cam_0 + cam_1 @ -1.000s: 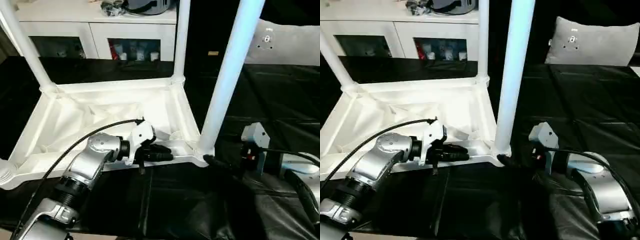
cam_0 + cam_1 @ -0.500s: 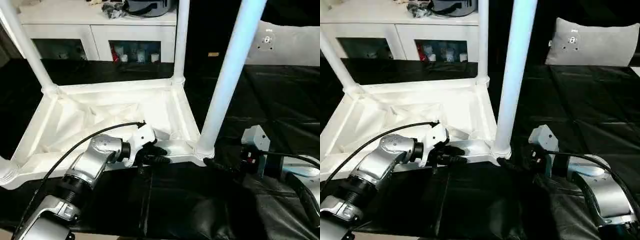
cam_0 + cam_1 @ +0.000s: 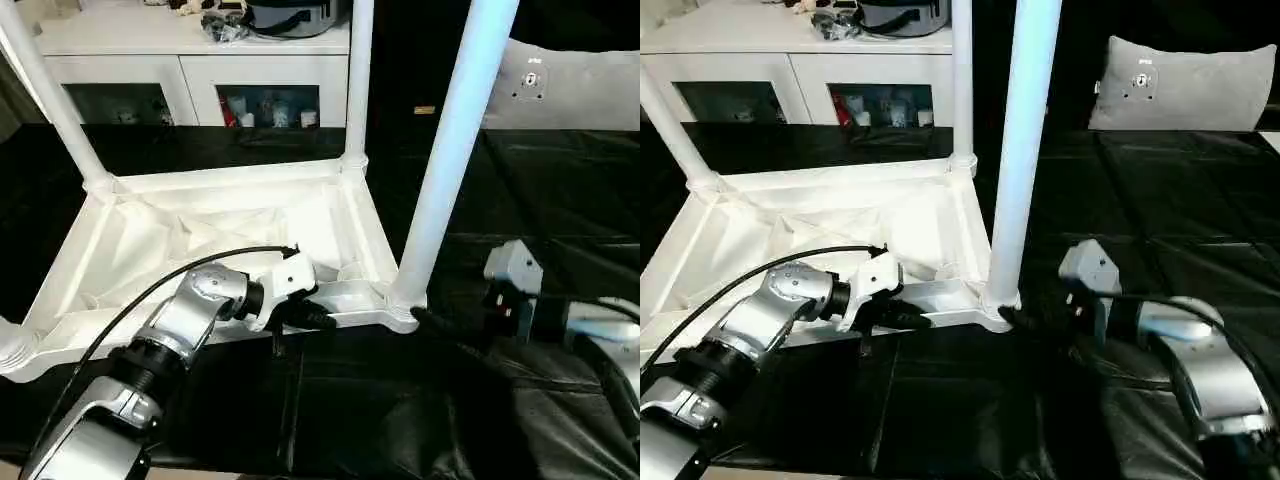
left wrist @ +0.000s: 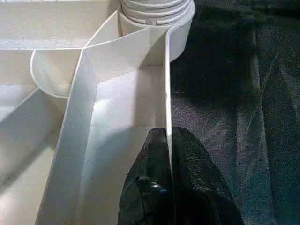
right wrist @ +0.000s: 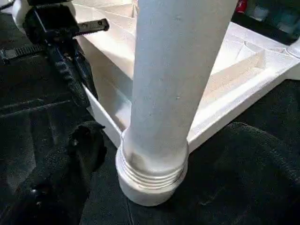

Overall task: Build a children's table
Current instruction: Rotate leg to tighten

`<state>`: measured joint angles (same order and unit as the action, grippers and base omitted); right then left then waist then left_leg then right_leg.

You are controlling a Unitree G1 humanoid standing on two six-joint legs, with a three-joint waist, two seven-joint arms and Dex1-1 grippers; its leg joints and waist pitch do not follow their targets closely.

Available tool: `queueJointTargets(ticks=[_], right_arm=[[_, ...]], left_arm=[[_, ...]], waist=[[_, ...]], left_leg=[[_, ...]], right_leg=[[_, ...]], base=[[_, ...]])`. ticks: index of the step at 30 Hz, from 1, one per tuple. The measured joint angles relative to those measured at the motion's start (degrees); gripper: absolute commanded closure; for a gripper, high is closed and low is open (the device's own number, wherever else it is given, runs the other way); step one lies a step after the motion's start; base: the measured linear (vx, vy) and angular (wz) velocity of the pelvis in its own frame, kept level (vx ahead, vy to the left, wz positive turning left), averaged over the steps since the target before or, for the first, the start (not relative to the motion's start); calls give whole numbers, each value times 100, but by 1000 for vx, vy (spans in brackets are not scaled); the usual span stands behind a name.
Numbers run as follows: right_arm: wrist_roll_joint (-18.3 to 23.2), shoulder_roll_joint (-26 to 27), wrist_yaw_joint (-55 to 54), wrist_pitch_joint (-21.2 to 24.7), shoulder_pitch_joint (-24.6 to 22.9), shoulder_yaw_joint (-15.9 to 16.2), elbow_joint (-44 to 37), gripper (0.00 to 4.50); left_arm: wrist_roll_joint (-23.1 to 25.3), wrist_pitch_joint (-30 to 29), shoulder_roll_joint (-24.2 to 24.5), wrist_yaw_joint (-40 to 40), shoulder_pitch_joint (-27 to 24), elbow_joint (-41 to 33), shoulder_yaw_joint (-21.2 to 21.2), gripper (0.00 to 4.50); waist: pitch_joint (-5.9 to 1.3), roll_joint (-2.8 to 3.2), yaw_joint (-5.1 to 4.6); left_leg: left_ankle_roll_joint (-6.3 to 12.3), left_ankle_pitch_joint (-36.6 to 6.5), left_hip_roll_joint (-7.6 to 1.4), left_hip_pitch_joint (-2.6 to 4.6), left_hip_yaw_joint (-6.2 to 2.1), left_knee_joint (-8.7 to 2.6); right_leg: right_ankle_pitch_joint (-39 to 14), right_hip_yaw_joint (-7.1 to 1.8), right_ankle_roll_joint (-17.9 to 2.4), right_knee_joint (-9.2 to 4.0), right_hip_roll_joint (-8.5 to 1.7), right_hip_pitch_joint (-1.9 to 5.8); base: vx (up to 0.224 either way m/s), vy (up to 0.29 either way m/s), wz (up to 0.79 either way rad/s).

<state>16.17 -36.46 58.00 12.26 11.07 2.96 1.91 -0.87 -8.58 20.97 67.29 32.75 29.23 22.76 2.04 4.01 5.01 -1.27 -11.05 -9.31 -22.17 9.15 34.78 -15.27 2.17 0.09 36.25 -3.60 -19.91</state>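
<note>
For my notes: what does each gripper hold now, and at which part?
The left gripper pinches the tabletop by its near rim wall. The right gripper sits at the leg's base; hold unclear.

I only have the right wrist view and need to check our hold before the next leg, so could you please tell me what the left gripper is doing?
Observer: The left gripper is shut on the near rim of the white plastic rectangular tabletop, one black finger on either side of the wall.
Operator: Thank you. How many long tapered white tubular legs stand in sockets?
Observer: Three are clear: the near right leg and two at the far corners.
</note>
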Motion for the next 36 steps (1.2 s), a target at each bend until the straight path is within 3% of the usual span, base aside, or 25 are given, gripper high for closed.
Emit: queueJointTargets(ticks=[5,6,14,25,27,29,32,36], right_arm=[[22,19,261,-116,253,44,355,17],[35,35,326,-142,292,59,408,45],[136,339,1077,-222,938,402,1432,103],[136,439,1639,-236,1278,579,2129,186],[153,466,1673,-209,1278,577,2138,190],[191,497,1627,-85,1259,552,2106,230],[211,575,1420,94,1114,449,1859,239],[-14,1040,371,316,1054,347,1636,243]], left_arm=[[-34,143,0,66,9,65,-6,450],[-40,178,13,103,-1,64,-8,450],[-61,401,126,443,-153,-82,-9,450],[8,449,79,423,-115,-28,3,450],[-1,388,74,435,-102,-17,-4,450],[-8,291,54,435,-102,-21,-33,450],[-60,90,27,436,-103,-71,-59,450],[-62,-494,-106,40,-109,-101,-292,450]], waist=[[0,-1,6],[0,-1,7],[-3,9,27],[-1,5,64],[-1,5,66],[-1,5,66],[-2,6,67],[-1,5,-35]], left_leg=[[1,0,-1,-2,1,0],[1,0,-1,-2,1,0],[2,1,-4,-7,7,2],[4,2,-25,-8,42,10],[4,2,-29,-7,49,10],[4,2,-31,-6,53,11],[4,2,-34,-3,56,10],[-14,3,-36,11,60,10]], right_leg=[[0,2,0,0,0,-3],[0,2,0,0,0,-3],[-1,5,-1,2,0,-9],[-1,5,-1,7,-3,-11],[-1,5,-1,8,-2,-11],[-1,4,-1,8,-3,-11],[-1,4,-1,9,-2,-11],[-1,-4,-1,27,0,-13]], base=[[0,0,0],[0,0,0],[0,0,0],[0,0,0],[0,0,0],[0,0,0],[0,0,0],[0,0,0]])
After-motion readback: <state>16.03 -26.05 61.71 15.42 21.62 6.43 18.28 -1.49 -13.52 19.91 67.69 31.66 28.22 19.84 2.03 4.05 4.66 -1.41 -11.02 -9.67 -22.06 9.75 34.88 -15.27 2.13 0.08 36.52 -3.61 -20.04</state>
